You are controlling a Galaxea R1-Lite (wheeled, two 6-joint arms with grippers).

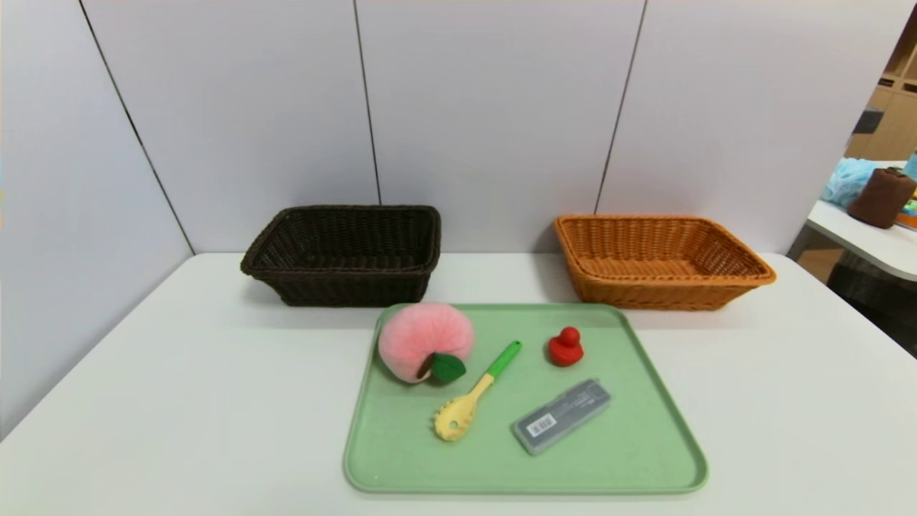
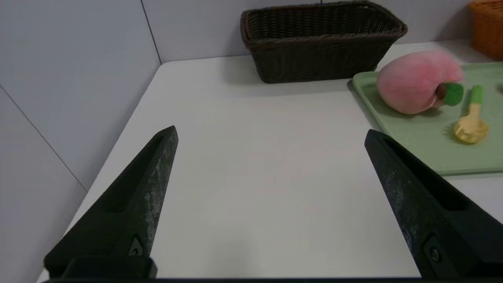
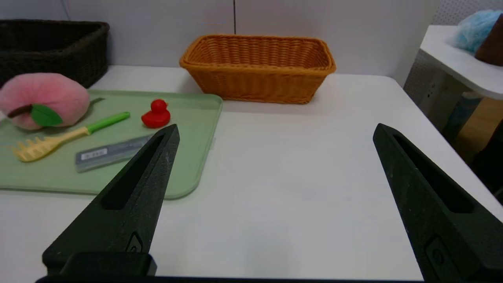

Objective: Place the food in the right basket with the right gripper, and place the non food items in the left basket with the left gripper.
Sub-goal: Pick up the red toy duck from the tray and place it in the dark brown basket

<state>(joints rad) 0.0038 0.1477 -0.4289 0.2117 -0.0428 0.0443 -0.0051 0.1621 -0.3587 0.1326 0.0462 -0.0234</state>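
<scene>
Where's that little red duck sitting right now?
In the head view, the duck stands on the green tray, toward its far right, before the orange basket.

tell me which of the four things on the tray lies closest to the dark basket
The pink plush peach, at the tray's far left corner just in front of the dark basket; the duck, spoon and case lie farther away.

I read this as a lab test bay: a bare white table [image 1: 179,401] boxed in by plain grey partition panels [image 1: 494,107], with a second white table [image 1: 870,244] and wooden shelving [image 1: 895,107] visible past the right-hand panel.
</scene>
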